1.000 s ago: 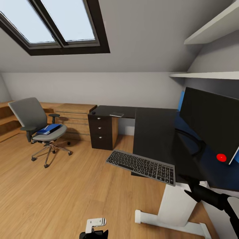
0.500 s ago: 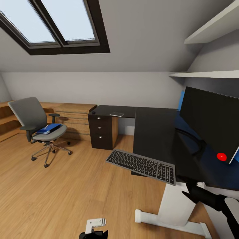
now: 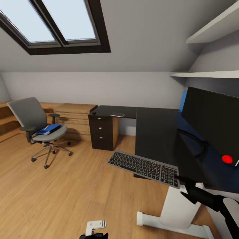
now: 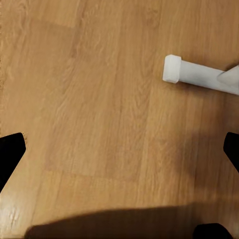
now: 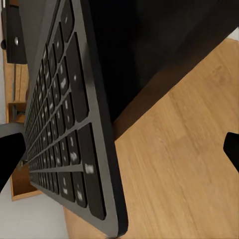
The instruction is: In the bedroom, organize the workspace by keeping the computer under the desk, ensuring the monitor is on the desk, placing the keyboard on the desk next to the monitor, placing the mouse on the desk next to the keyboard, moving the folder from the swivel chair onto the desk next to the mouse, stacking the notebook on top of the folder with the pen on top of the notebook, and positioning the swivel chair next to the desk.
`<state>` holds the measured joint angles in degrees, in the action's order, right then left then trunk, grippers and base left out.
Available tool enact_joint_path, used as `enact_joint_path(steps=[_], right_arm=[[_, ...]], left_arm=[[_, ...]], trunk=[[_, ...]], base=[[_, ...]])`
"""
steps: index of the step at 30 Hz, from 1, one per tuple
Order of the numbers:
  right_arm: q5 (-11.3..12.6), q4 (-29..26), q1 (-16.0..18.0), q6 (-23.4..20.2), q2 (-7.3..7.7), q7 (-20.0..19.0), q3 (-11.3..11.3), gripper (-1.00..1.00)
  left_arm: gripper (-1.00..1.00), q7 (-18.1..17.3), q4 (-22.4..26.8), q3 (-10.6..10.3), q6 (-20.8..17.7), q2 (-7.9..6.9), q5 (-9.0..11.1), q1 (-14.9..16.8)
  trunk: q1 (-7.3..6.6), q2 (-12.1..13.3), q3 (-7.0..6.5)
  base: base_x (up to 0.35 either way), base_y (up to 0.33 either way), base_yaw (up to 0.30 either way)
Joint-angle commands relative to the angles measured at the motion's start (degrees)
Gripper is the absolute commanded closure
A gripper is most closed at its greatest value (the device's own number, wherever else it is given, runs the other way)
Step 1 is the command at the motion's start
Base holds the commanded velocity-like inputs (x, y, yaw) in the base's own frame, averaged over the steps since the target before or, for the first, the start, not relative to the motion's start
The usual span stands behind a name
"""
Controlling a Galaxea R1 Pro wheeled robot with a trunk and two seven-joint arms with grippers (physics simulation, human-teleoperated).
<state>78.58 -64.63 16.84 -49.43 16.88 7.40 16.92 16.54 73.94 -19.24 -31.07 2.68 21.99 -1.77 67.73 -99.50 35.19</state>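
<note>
From the head camera, the right gripper [image 3: 184,183] is open at the near right end of a slim grey keyboard [image 3: 144,164] that juts out level off the desk [image 3: 156,132] edge, probably to slide it beside the monitor [image 3: 212,121]. The left wrist camera looks down at wood floor [image 4: 99,99], its fingertips [image 4: 10,152] spread wide apart. The right wrist camera runs along the keyboard's dark keys and thin edge.

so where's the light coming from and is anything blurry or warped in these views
Head view: daylight enters through the dark-framed skylight; edges look stretched, wide-angle. Left wrist view: a soft dark shadow lies on the wooden plank floor, which is sharp. Right wrist view: the grey flat keyboard looms close, steeply foreshortened, its nearest keys slightly soft.
</note>
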Motion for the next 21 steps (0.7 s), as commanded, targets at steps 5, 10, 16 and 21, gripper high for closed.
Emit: enact_joint_path(steps=[5,10,16,21], right_arm=[[0.61,-0.06,0.03,-0.30,-0.01,0.60,0.03,-1.00],[0.63,-0.06,0.03,-0.37,-0.03,0.60,-0.02,-1.00],[0.65,-0.14,0.03,-0.47,-0.42,0.66,-0.04,-1.00],[0.61,-0.28,0.03,-0.66,-0.45,0.76,-0.05,1.00]], left_arm=[[-1.00,0.55,-0.35,-0.22,-0.12,0.02,0.60,0.01],[-1.00,0.59,-0.67,-0.26,-0.13,0.05,0.60,0.02],[-1.00,0.60,-0.73,-0.27,-0.13,0.05,0.60,0.02],[-1.00,0.60,-1.21,-0.35,-0.11,0.05,0.60,0.01]], trunk=[[0.00,-0.03,0.05],[0.00,-0.03,0.05],[0.00,-0.03,0.05],[0.00,-0.03,0.05]], base=[[0.002,0.074,0.000],[0.000,0.010,0.000],[0.000,0.001,0.000],[0.000,0.000,0.000]])
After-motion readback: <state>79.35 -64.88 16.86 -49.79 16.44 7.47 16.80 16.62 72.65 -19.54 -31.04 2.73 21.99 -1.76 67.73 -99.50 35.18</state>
